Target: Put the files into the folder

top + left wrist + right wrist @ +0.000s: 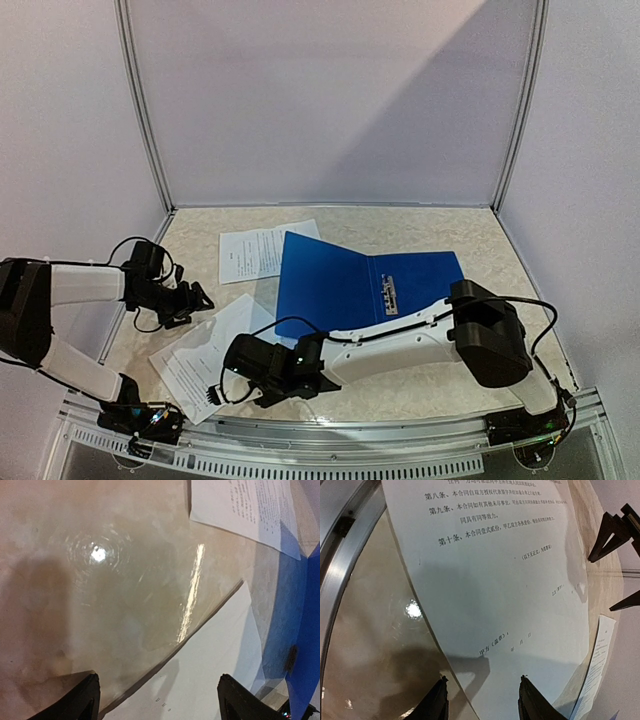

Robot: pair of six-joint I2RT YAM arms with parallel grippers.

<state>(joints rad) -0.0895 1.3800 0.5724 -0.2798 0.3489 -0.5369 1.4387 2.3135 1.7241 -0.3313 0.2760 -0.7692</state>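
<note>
From overhead I see the folder [365, 288] lying open on the counter [440, 225], bright blue, right of centre. The far sheet [262, 250] lies just off the folder's far left corner, white with lines of small black print, and the near sheet [195, 358] lies at the front left. The left pincer [196, 300] hangs over the near sheet's far end. My right arm reaches across the front, so the right pincer [213, 392] sits at that sheet's near edge. The left wrist view shows what the overhead cannot: the left pincer [157, 702] is spread wide with nothing in it, above the bare counter and the near sheet's blank-looking corner [215, 670], with the folder [310, 630] at the right edge. The right wrist view lets me read rows of Chinese characters on the near sheet [495, 580]. The right pincer [482, 700] is partly spread over the sheet's edge, and I cannot tell whether it touches the paper. The left pincer's dark fingers [612, 532] show at the upper right, and a metal rail [340, 555] runs along the left.
</note>
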